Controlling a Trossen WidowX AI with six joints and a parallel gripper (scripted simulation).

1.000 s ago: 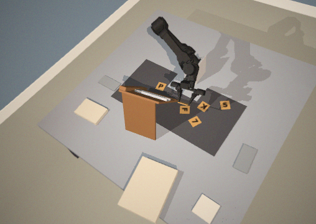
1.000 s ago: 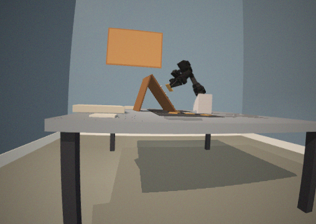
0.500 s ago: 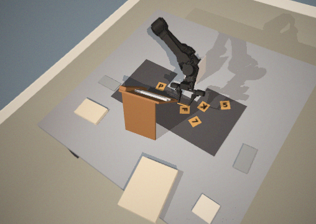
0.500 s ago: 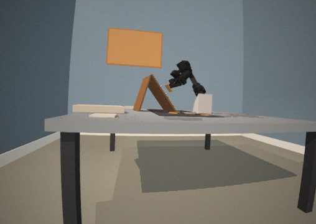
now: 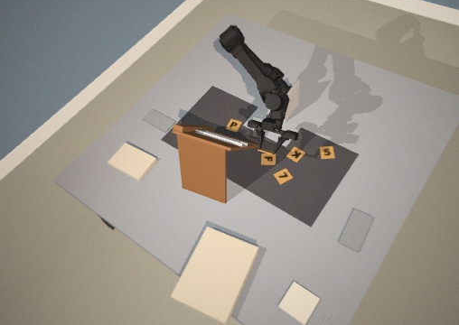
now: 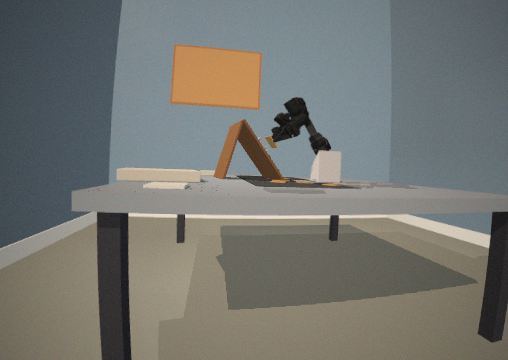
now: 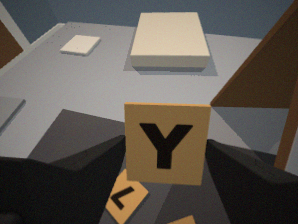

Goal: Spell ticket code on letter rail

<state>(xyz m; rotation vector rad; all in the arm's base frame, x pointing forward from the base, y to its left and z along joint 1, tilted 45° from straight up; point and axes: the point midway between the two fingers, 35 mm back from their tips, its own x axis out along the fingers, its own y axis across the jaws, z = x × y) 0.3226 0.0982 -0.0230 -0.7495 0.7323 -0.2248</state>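
Observation:
My gripper point(image 5: 268, 150) point(image 6: 273, 141) point(image 7: 164, 143) is shut on the Y tile point(image 6: 270, 142) point(image 7: 166, 162), which faces the wrist camera upright. It holds the tile in the air, beyond the right end of the rail point(image 5: 221, 137) in the top view. The rail is on the sloping face of the brown board point(image 5: 203, 171) point(image 6: 229, 150) point(image 7: 265, 70); its contents cannot be made out. On the dark mat point(image 5: 300, 201) lie the P tile point(image 5: 234, 125), F tile point(image 5: 268, 160), K tile point(image 5: 295, 154), 5 tile point(image 5: 327, 153) and 7 tile point(image 5: 283, 176) point(image 7: 127, 195). The ticket's print is not readable.
A large cream block point(image 5: 221, 273) point(image 7: 170, 37), a smaller cream block point(image 5: 133, 161) and a pale square block point(image 5: 299, 301) point(image 7: 80, 44) are on the counter. Grey plates point(image 5: 159, 120) point(image 5: 356, 229) lie on two sides. A white block point(image 6: 330, 167) is by the arm.

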